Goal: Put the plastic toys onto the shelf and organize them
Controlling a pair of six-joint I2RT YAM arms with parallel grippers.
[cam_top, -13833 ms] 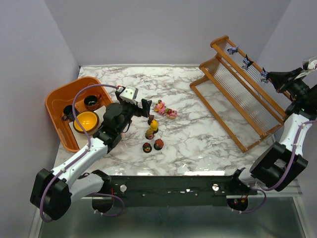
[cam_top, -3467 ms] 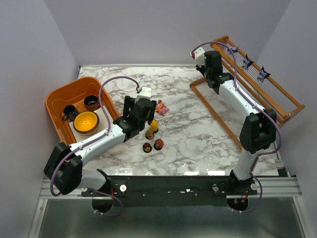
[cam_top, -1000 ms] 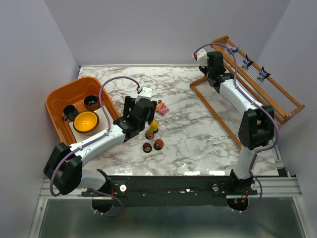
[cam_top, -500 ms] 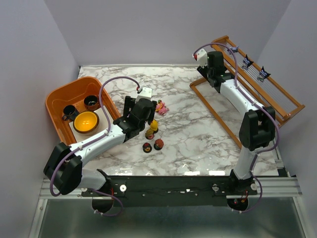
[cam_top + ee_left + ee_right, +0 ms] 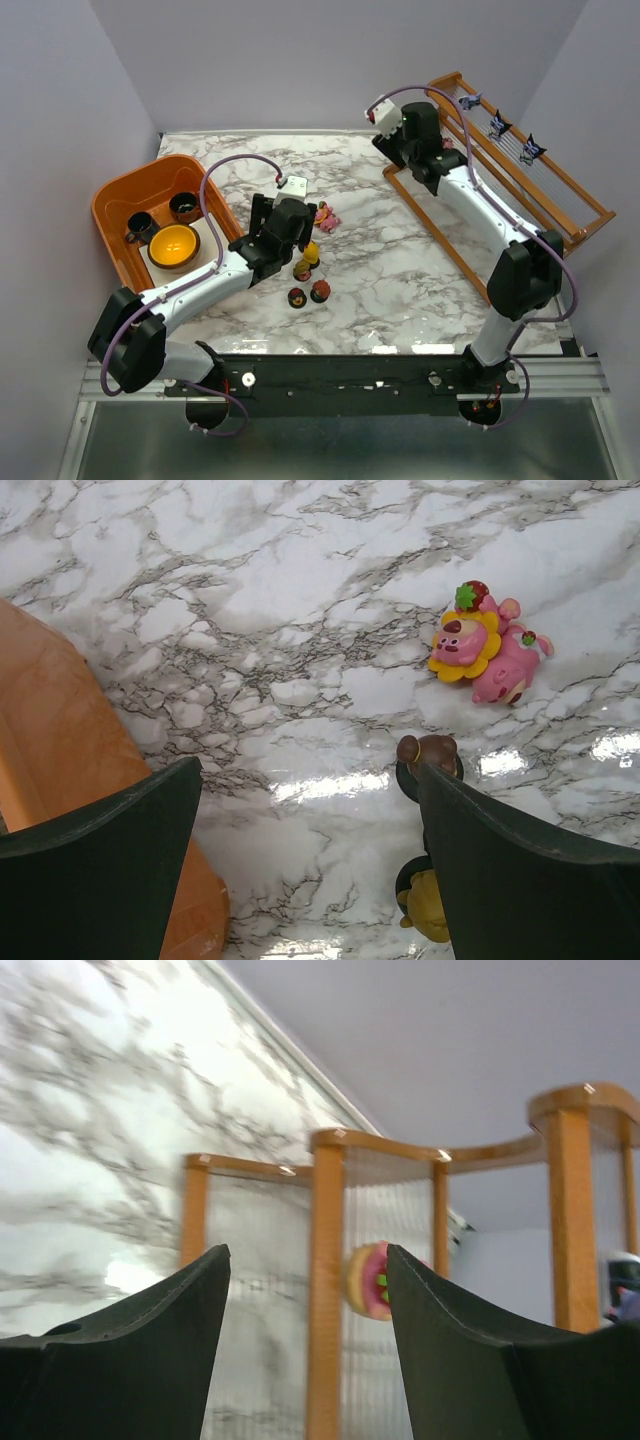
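L gripper [image 5: 305,780] spread wide, empty, over marble top [image 5: 250,600]; orange tub [image 5: 60,750] by one finger, brown toy [image 5: 428,750] by other. R gripper [image 5: 305,1255] released too; one finger half-hides pink toy [image 5: 370,1280].

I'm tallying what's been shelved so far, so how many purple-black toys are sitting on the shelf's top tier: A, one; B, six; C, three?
C: the overhead view shows three purple-black toys spaced along the top tier of the shelf, with the farthest and the nearest on either side of the middle one.
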